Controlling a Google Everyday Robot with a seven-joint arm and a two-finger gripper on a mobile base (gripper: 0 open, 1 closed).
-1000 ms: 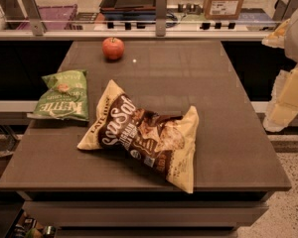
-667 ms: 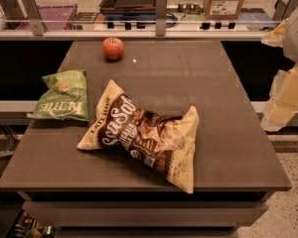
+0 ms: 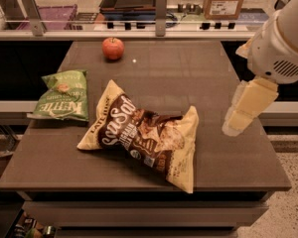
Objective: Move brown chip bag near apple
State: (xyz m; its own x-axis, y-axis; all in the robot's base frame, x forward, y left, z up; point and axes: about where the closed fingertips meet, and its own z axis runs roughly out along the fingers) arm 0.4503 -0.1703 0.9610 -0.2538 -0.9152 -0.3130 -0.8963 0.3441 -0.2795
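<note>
Two bags [image 3: 144,138] [image 3: 62,97], one apple [image 3: 112,48], hand [image 3: 233,125] right

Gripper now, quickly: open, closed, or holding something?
Gripper: open; it hangs above the right edge of the dark brown table, apart from the large crinkly brown chip bag.

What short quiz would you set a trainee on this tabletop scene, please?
1. True or false: the brown chip bag touches the apple.
2. In the picture, the gripper is: A) left of the brown chip bag, B) right of it, C) pressed onto it.
3. Which thing lies nearest the left edge of the table?
Key: 1 false, they lie apart. 2 B. 3 the green chip bag.
</note>
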